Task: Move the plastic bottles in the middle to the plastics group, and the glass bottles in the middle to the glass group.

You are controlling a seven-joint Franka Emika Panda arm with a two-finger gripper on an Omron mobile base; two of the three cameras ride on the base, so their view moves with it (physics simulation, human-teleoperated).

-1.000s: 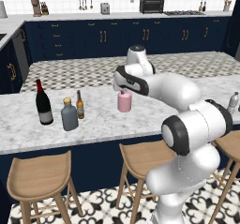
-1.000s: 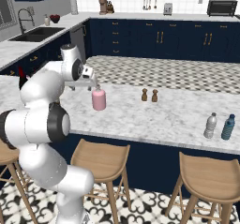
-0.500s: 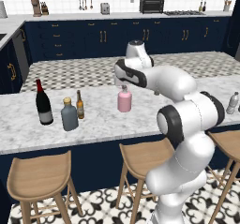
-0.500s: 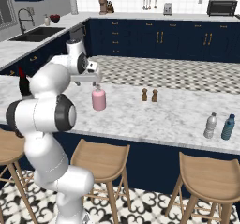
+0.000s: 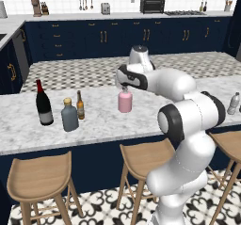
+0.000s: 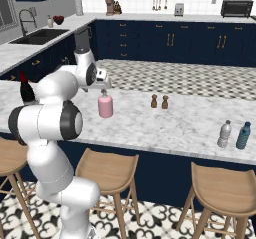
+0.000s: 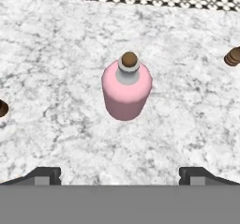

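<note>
Claw [image 7: 120, 174] hangs spread wide above upright, stoppered pink bottle [image 7: 127, 89].

The robot's arm [image 5: 181, 125] is a chain of glossy white, rounded shells, thick and bulbous at the lower links and slimmer toward the top. Dark grey, almost black rings and round caps mark each joint, with a large dark disc on the side of the big elbow segment. The uppermost link ends in a flat dark-grey cap. The hand [image 7: 120, 172] carries two small dark, blocky fingertips [image 7: 44, 174] with lighter grey faces. No cables, screws or markings can be made out.
</note>
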